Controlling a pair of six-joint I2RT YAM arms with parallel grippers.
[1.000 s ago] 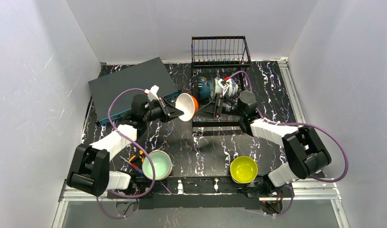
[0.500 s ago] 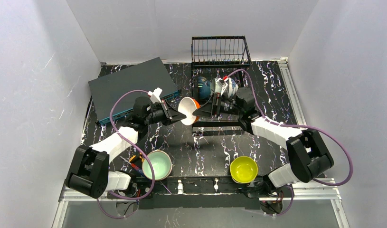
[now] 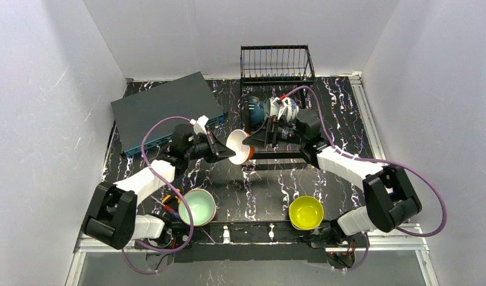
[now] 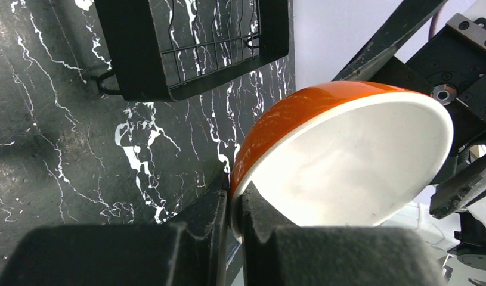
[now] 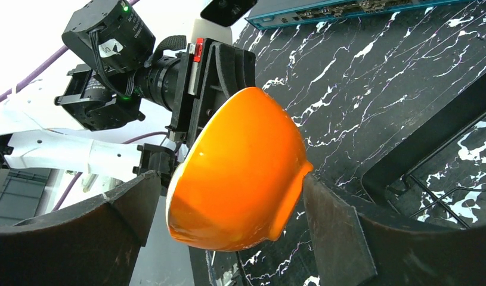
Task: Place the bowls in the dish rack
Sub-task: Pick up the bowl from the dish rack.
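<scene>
My left gripper (image 3: 228, 154) (image 4: 234, 208) is shut on the rim of an orange bowl (image 3: 240, 147) (image 4: 306, 110) with a white inside, held tilted above the table's middle. My right gripper (image 3: 253, 141) (image 5: 228, 182) stands open around the same bowl (image 5: 240, 167). Its right finger (image 5: 336, 232) is at the bowl's foot and its left finger (image 5: 103, 226) is clear of the rim. The black wire dish rack (image 3: 277, 64) stands at the back, its frame base (image 3: 277, 157) (image 4: 133, 65) under the right arm. A dark blue bowl (image 3: 253, 109) and a blue-and-white bowl (image 3: 291, 109) sit in it.
A mint-green bowl (image 3: 197, 207) and a yellow bowl (image 3: 306, 213) stand at the near edge by the arm bases. A dark grey flat box (image 3: 166, 110) lies at the back left. White walls close in three sides.
The left arm has carried the orange bowl nearer. The right gripper has barely moved and now straddles the bowl.
</scene>
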